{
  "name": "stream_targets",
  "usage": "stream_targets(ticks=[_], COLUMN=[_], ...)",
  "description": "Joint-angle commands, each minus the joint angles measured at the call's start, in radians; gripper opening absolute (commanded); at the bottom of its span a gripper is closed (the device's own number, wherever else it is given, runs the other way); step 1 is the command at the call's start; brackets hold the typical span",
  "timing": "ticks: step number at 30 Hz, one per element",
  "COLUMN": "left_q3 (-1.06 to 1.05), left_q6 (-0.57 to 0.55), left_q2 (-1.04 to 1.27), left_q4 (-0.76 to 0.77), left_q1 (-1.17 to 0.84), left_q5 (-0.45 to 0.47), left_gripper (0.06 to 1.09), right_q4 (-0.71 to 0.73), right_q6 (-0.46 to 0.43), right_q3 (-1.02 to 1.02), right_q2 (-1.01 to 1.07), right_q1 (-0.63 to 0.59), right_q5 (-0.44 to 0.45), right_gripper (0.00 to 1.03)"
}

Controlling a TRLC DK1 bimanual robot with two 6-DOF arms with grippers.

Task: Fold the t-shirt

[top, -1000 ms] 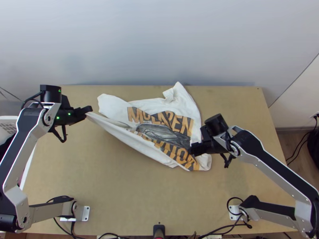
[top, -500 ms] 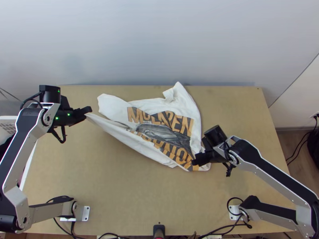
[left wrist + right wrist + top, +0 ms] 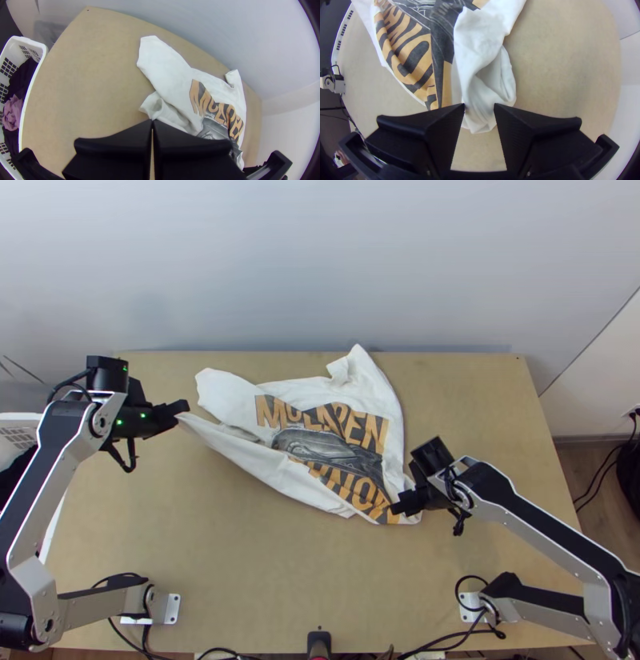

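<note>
1. Shifting the right gripper (image 3: 394, 508) slightly toward 5 o'clock over the last second, and easing the left gripper (image 3: 184, 409) a touch toward 4 o'clock, so slackening the raised edge between.
2. Probably lining up a second grip at the shirt's near corner, before lifting or drawing the cloth over; judging the folding as barely begun.
3. Clenching the left gripper on the shirt's raised tip, out at 10 o'clock from the print.
4. Keeping the right gripper released, with black fingers parted about a white bunched part at 4 o'clock; not telling whether touching.
5. Leaving the white T-shirt (image 3: 320, 444) rumpled across the middle of the counter (image 3: 272, 572), print upward, partly folded over along the side facing 8 o'clock.
6. Reaching the left arm (image 3: 44, 484) up toward 1 o'clock, then bending its wrist toward 3; stretching the right arm (image 3: 552, 520) toward 10 o'clock, pointing its gripper toward 9.
</note>
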Motion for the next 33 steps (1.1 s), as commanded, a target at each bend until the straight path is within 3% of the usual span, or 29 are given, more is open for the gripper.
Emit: stream_targets(ticks=[1, 8, 14, 19, 24, 33], left_q3=[-0.014, -0.014, -0.008, 0.009, 0.035, 0.099], left_q6=[-0.011, -0.02, -0.02, -0.019, -0.022, -0.048], left_q2=[0.009, 0.008, 0.003, 0.022, 0.052, 0.11], left_q4=[0.003, 0.003, 0.003, 0.008, 0.009, 0.017], left_q1=[-0.015, -0.02, -0.02, -0.02, -0.014, -0.001], left_q5=[0.002, 0.003, 0.003, 0.003, 0.003, 0.003], left_gripper=[0.1, 0.1, 0.1, 0.1, 0.1, 0.1], right_q4=[0.014, 0.011, 0.01, 0.007, 0.01, 0.014], right_q6=[-0.037, -0.042, -0.035, -0.023, 0.011, 0.066], right_q3=[-0.012, 0.028, 0.26, 0.533, 0.79, 1.082], right_q2=[0.04, 0.073, 0.106, 0.252, 0.439, 0.76], right_q1=[0.016, 0.008, -0.058, -0.13, -0.127, -0.124], right_q5=[0.003, -0.002, -0.078, -0.12, -0.129, -0.129], right_gripper=[0.03, 0.03, 0.03, 0.03, 0.03, 0.03])
